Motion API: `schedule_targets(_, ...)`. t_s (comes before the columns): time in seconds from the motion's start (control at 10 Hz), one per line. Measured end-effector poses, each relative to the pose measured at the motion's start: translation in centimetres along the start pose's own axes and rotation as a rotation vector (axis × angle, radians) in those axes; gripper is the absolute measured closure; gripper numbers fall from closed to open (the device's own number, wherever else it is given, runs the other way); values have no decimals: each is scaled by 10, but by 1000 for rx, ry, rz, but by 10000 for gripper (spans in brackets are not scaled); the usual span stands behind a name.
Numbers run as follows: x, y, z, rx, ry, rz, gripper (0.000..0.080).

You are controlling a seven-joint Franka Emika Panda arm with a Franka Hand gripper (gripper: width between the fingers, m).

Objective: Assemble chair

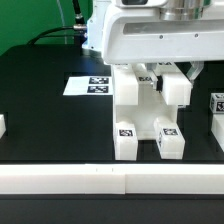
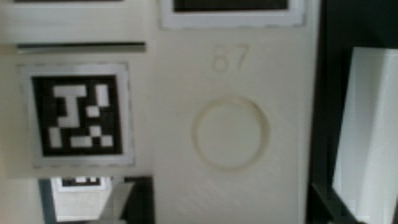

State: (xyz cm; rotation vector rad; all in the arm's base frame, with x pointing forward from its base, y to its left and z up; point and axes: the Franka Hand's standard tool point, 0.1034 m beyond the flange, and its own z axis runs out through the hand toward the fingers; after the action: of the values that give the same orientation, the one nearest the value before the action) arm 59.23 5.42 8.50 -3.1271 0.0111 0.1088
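Note:
The partly built chair [image 1: 138, 112] stands mid-table: a chunky white block on two tagged feet [image 1: 126, 140]. A white chair part [image 1: 176, 90] sits against its side on the exterior view's right, right under the arm. My gripper [image 1: 168, 72] comes down on it from above, its fingers mostly hidden by the wrist. In the wrist view that part's flat white face [image 2: 222, 120], with an embossed oval and a tag [image 2: 75, 112], fills the frame. It spans the whole gap between the two fingers [image 2: 324, 200], so my gripper [image 2: 231, 208] is shut on it.
The marker board [image 1: 86, 86] lies behind the chair toward the exterior view's left. A loose tagged white part [image 1: 217, 104] sits at that view's right edge, another [image 1: 2, 126] at its left edge. A white rail [image 1: 110, 178] runs along the table's front.

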Motion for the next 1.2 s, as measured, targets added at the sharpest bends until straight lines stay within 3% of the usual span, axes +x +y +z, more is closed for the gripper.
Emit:
schedule_targets(0.3,-1,3,10,-4,-13,-4,511)
schedule_targets(0.8,5,3,9,-5,-5,-4,511)
schedule_targets(0.9,5,3,10,-5,-6,-4,401)
schedule_targets(1.0,5,3,10,-5,-7,-3,401)
schedule_targets(1.1,5,4,10,-5,-7,-3,221)
schedule_targets(1.2,5,4,10,-5,-7,-3,221)
